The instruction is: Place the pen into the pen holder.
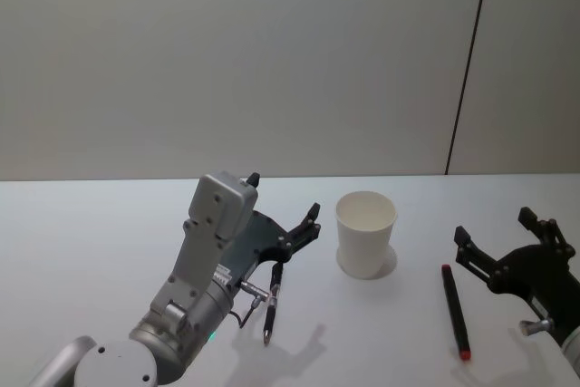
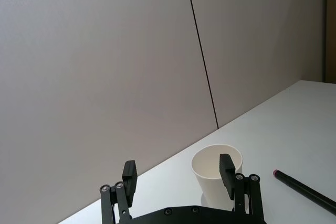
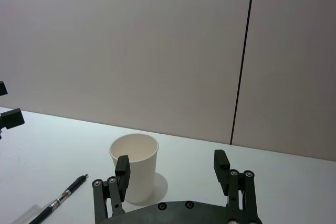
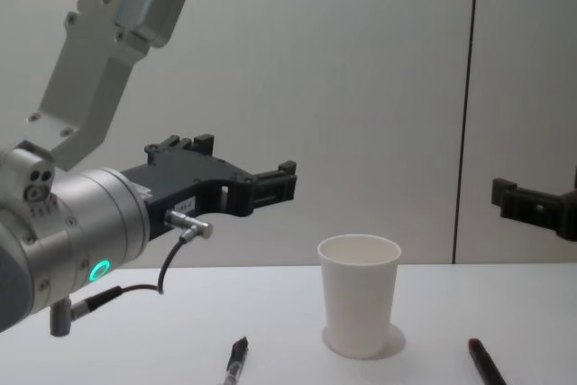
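Observation:
The pen holder (image 1: 366, 233), a plain white paper cup, stands upright at the table's middle. A black pen (image 1: 272, 304) with a silver clip lies on the table left of it, below my left gripper (image 1: 285, 195). That gripper hovers open and empty, left of the cup. A second black pen (image 1: 455, 311) with red ends lies right of the cup, beside my open, empty right gripper (image 1: 494, 226). In the left wrist view, the left gripper (image 2: 178, 171) points at the cup (image 2: 207, 182). The right gripper (image 3: 171, 167) faces the cup (image 3: 139, 179) too, with the clipped pen (image 3: 60, 200) left of it.
The white table (image 1: 91, 233) is bare apart from these things. A plain grey wall (image 1: 272, 61) with a dark vertical seam stands behind its far edge.

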